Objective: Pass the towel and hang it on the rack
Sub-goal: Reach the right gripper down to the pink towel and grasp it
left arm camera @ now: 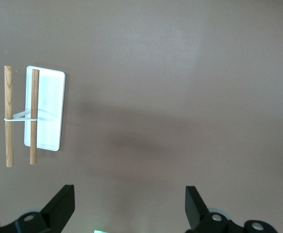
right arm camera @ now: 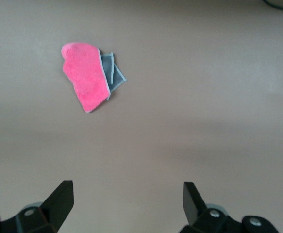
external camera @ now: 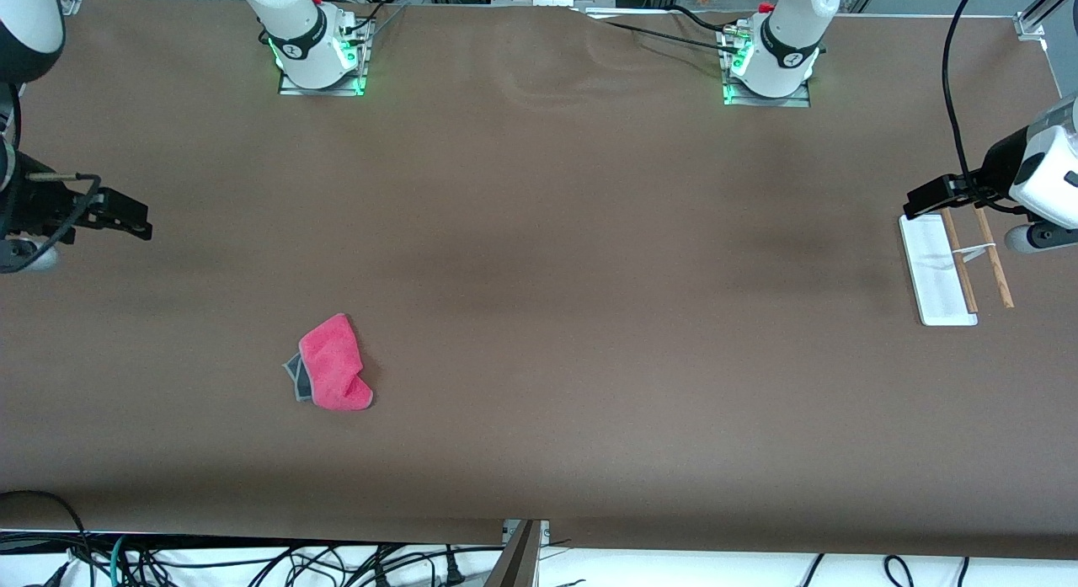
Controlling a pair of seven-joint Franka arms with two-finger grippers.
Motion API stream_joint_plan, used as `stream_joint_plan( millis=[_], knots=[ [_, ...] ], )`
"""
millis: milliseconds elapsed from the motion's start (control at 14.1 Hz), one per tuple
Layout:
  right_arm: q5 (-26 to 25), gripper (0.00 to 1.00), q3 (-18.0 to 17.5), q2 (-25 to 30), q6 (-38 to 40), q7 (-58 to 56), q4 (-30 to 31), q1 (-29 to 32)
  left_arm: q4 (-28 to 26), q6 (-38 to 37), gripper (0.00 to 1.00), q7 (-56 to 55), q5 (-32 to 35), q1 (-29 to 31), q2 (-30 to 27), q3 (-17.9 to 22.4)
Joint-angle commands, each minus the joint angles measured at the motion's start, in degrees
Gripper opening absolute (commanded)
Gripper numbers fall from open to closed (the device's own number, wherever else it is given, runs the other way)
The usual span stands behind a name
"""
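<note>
Even overhead light, no glare; soft shadows lie on the table under both grippers. Wrist views look paler, slightly soft.

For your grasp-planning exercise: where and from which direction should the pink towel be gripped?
Judged best: pinch the towel at its bunched pink middle, coming straight down from above. It lies crumpled and flat on the table, so its edges offer little to grip.
</note>
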State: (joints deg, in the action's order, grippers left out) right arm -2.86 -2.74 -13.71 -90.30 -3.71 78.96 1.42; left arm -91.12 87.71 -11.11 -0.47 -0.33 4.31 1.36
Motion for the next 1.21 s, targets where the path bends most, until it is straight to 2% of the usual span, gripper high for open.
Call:
stream_joint_plan(
  millis=[0, 213, 854, 1139],
  knots=[
    [0.84, 1.00, -0.16, -3.07, -3.02, -0.78, -0.30, -0.10, 1.73, -1.32, 1.00, 1.17, 0.73, 0.25, 0.79, -0.13],
    [0.93, 1.00, -0.25, -8.08, -6.71, -0.78, -0.21, -0.63, 1.64, -1.40, 1.00, 1.09, 0.73, 0.25, 0.79, -0.13],
    [0.76, 1.00, -0.16, -24.07, -27.71, -0.16, -0.21, -5.91, 2.26, -1.40, 1.00, 1.17, 0.99, 0.16, 1.41, -0.21],
    [0.67, 1.00, -0.25, -30.23, -29.75, -0.60, -0.12, -6.08, 2.69, -0.27, 1.00, 1.17, 0.20, 0.25, 1.41, -0.13]
  ],
)
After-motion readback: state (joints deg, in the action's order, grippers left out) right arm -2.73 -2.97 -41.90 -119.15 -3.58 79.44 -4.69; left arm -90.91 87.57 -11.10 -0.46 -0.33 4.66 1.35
